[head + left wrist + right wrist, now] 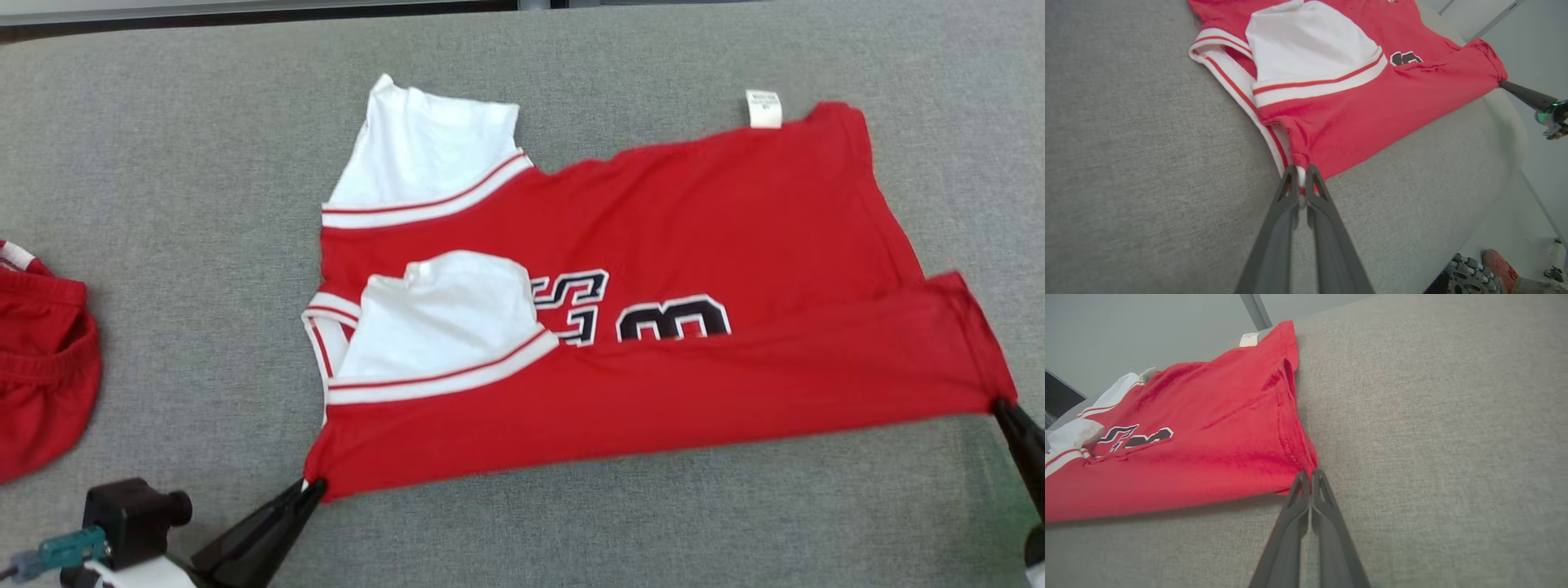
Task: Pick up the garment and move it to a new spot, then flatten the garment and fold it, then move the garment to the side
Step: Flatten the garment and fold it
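Observation:
The garment (653,245) is a red jersey with white sleeves and black-and-white lettering, spread sideways on the grey table (204,122), its near edge folded over the lettering. My left gripper (314,488) is shut on the garment's near-left corner; the left wrist view shows red and white cloth (1331,122) pinched between the fingertips of this gripper (1301,169). At the right edge, my right gripper (1000,406) is shut on the near-right hem corner, and in the right wrist view that gripper (1311,473) clamps the red hem (1208,437). The edge between both grippers hangs taut, slightly lifted.
A second red garment (41,359) lies bunched at the table's left edge. A white label (764,109) sticks out from the jersey's far edge. Beyond the table's edge, the floor and a wheeled base (1470,277) show in the left wrist view.

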Robot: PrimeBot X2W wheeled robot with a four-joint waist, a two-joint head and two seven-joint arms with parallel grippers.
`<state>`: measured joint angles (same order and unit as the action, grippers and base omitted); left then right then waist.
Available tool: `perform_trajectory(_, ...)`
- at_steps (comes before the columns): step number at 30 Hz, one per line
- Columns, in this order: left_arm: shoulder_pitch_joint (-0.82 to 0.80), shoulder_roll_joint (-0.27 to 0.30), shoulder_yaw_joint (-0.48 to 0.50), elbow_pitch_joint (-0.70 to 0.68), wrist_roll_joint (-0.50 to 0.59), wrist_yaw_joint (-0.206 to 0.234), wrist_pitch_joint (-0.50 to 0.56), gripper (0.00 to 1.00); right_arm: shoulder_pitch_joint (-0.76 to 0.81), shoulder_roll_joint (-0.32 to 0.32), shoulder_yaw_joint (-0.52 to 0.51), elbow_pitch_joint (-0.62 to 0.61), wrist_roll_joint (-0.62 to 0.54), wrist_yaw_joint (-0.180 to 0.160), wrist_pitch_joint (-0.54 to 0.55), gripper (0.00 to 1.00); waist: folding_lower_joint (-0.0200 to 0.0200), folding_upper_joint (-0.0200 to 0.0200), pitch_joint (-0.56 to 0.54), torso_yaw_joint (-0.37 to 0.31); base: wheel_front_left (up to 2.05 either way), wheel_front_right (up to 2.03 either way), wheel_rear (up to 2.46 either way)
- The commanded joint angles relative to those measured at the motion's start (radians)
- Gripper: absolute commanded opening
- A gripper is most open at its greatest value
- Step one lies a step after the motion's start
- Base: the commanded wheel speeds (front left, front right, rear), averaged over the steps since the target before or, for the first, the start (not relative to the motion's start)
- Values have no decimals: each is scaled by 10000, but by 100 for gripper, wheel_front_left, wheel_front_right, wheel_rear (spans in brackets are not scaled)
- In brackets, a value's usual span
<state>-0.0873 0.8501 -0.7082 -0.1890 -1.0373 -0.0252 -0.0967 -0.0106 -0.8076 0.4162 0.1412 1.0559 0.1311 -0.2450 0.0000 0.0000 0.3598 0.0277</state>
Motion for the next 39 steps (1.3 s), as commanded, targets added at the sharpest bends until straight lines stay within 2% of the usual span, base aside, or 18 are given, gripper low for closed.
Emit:
perform_trajectory(1,211,151,-8,-127,130,97,-85,0,425,-124,-206,-161,106,-9,129,0,0,0,-28,32,0,0,0)
perform_trajectory(5,401,191,-65,-329,298,295,-188,0,1353,-220,-790,-706,257,-9,524,0,0,0,-74,82,0,0,0)
perform_trajectory(14,532,149,-179,-271,337,854,128,0,2833,313,-2201,-1699,200,-9,1614,0,0,0,-204,178,0,0,0)
perform_trajectory(15,499,113,-219,-268,328,898,207,34,2920,413,-2359,-1711,139,-12,1826,41,0,0,-223,185,0,0,0)
perform_trajectory(16,442,68,-251,-258,322,914,267,64,2968,519,-2511,-1755,74,-12,2033,100,0,0,-235,192,0,0,0)
perform_trajectory(18,341,1,-306,-228,313,943,405,100,3072,753,-2852,-1879,-107,-6,2392,100,0,0,-267,202,0,0,0)
perform_trajectory(23,324,-50,-263,-280,12,1091,661,100,3196,1375,-3867,-2392,-738,-6,2970,100,0,0,-319,174,0,0,0)
perform_trajectory(25,88,4,-78,-439,-70,1008,608,100,2949,1604,-4184,-2683,-1257,-6,2937,100,0,0,-300,165,0,0,0)
perform_trajectory(28,-584,-55,430,-524,-46,1106,436,100,2337,2125,-4351,-2991,-2097,-6,2638,100,0,0,-225,189,0,0,0)
perform_trajectory(31,-1812,-363,732,-344,-74,1011,812,100,1675,2596,-4027,-3129,-2707,-6,2475,100,0,0,-69,283,0,0,0)
perform_trajectory(34,-3500,-640,730,397,6,758,1738,100,967,2812,-3543,-3148,-3033,-6,2454,100,0,0,194,236,0,0,0)
perform_trajectory(39,-6198,-1139,427,2201,326,178,3338,100,-266,3011,-2521,-3032,-3320,-6,2774,100,0,0,813,-405,0,0,0)
